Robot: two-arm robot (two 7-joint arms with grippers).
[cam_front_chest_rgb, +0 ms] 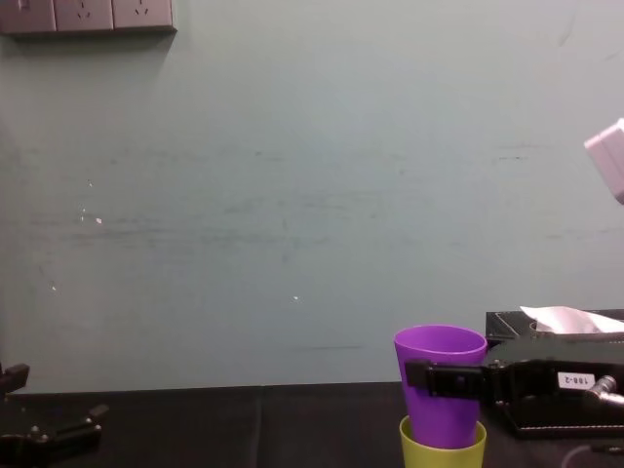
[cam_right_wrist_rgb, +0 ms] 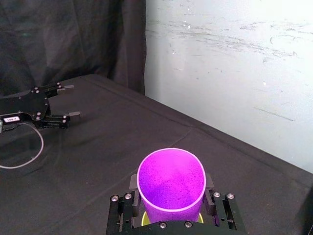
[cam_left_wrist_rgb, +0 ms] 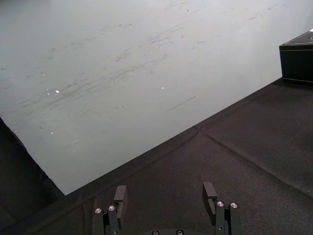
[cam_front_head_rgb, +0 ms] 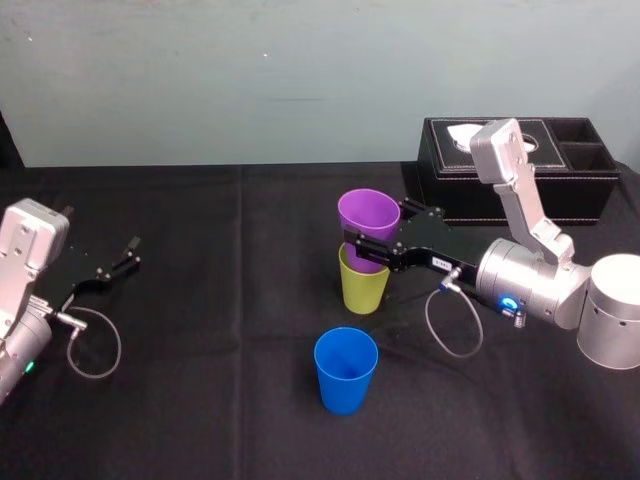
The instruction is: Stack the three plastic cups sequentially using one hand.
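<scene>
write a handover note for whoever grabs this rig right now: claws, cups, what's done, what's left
Right claw: shut on the purple cup, holding it with its base inside the lime-green cup near the middle of the table.
Left claw: open, empty, parked low at the table's left side.
Blue cup: upright and alone, nearer the robot than the other two.
Done: purple sits in green's mouth, not yet released; most of purple stands above green's rim.
Left: let go of purple, then probably add blue to the stack with the right claw.
</scene>
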